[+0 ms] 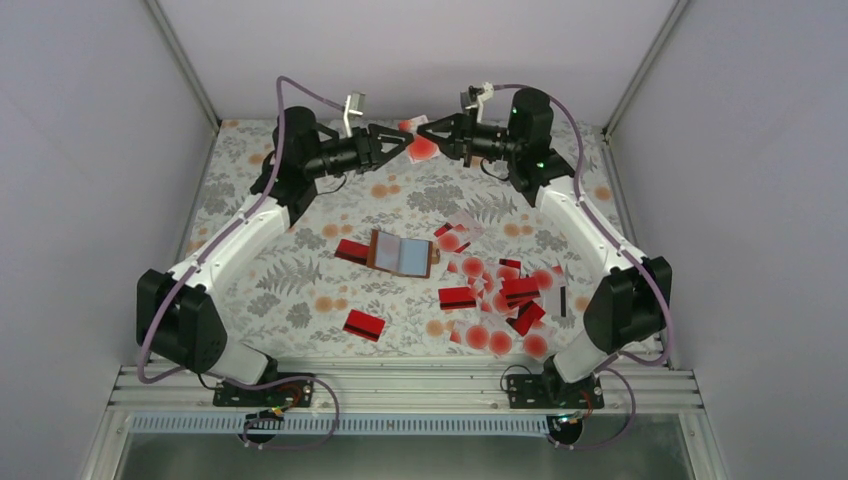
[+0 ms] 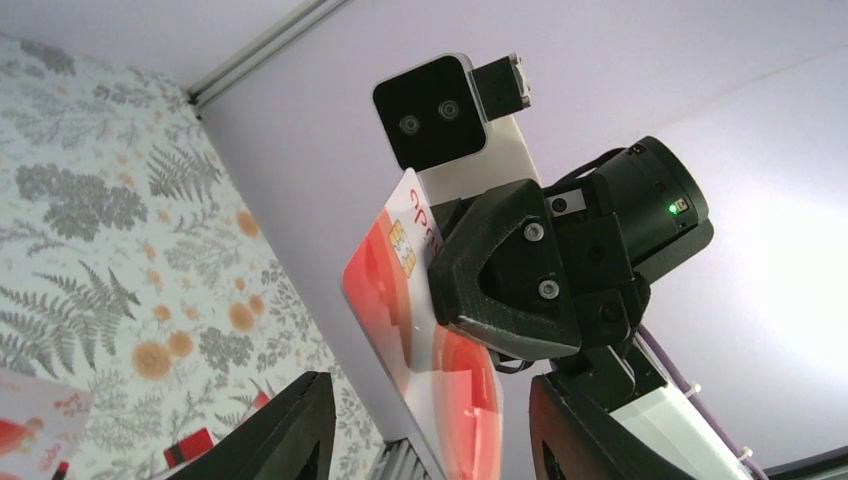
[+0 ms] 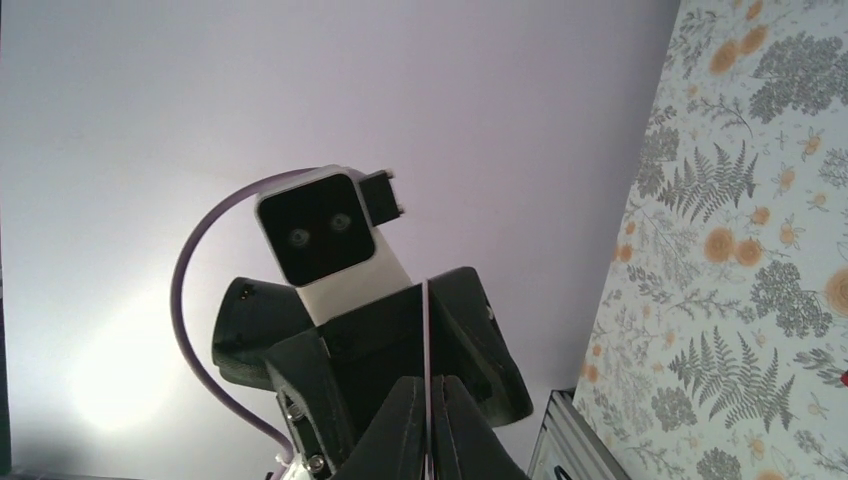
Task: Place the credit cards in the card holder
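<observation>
A whitish credit card with a red dot [image 1: 421, 146] hangs in the air over the far side of the table, between my two grippers. My right gripper [image 1: 436, 136] is shut on it; in the right wrist view the card [image 3: 427, 340] shows edge-on between the pressed fingertips [image 3: 462, 420]. My left gripper [image 2: 430, 440] faces it, open. Its two fingers [image 2: 290, 430] stand either side of the card [image 2: 400, 300] with gaps on both sides. The card holder [image 1: 402, 254] lies open on the table's middle, pale inside up. Several more credit cards [image 1: 500, 290] are scattered to its right.
A red card [image 1: 364, 324] lies near the front, another [image 1: 350, 250] sits beside the holder's left edge. The flowered table cover [image 1: 300, 290] is ringed by grey walls [image 1: 90, 150]. An aluminium rail [image 1: 400, 385] runs along the near edge.
</observation>
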`<state>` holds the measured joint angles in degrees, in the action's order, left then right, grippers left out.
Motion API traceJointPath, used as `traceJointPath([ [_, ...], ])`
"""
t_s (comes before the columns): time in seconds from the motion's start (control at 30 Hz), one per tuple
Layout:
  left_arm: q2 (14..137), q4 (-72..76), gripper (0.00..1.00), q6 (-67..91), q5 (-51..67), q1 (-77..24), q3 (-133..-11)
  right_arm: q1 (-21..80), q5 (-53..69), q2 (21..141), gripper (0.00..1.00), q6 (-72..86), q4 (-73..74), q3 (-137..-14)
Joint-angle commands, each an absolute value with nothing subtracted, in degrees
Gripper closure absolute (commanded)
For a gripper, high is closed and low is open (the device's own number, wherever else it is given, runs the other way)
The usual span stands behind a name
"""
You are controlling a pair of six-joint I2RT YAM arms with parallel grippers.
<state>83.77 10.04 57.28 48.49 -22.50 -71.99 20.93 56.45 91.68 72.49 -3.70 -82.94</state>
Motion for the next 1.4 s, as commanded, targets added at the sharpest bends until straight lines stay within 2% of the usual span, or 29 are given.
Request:
traceJointPath([
  [0.0,85.8,16.6,0.54,63.3,48.6,-22.4,-73.2,20.8,55.6,93.0,0.96,74.1,-6.6,-85.6],
  [0.17,87.3,18.0,0.66,65.4,48.2,-22.4,-74.5,21.0,55.0,93.1,0.96,74.2,-7.7,-85.6],
  [0.27,87.9,19.5,0.80,66.8,48.4,-22.4,-74.7,21.2,54.5,93.0,0.96,74.3,-8.4,-85.2],
  [0.33,88.2,19.8,0.96,67.3,48.7,-22.4,-74.9,21.4,54.2,93.1,0.96,74.3,-8.9,-84.9],
  [0.47,88.6,14.5,0.98,63.9,48.9,-22.3,-77.3,21.4,53.1,92.8,0.96,69.9,-4.3,-85.4],
  [0.5,88.9,10.2,0.98,60.9,48.7,-22.3,-78.8,21.3,52.5,92.8,0.90,66.6,-0.1,-86.5],
  [0.6,90.4,-8.3,0.98,48.0,46.4,-22.1,-85.9,20.4,48.6,91.6,0.47,54.5,16.2,-88.5],
  [0.63,90.9,-14.0,0.98,43.0,45.2,-22.1,-87.3,20.0,46.9,90.6,0.37,51.3,20.1,-88.1],
  [0.7,91.3,-22.0,0.98,35.3,43.3,-22.0,-87.2,19.3,44.3,88.8,0.29,46.0,25.2,-84.6],
  [0.87,91.6,-30.3,0.98,22.9,42.1,-22.0,-80.4,18.9,39.7,84.8,0.28,39.5,29.7,-73.2],
  [1.03,93.0,-29.7,0.98,19.9,37.7,-21.9,-74.4,19.8,41.7,84.9,0.31,38.3,26.1,-64.0],
  [1.37,96.5,-22.0,0.98,21.8,36.5,-21.7,-63.9,27.4,41.3,96.5,0.40,36.5,22.1,-64.4],
])
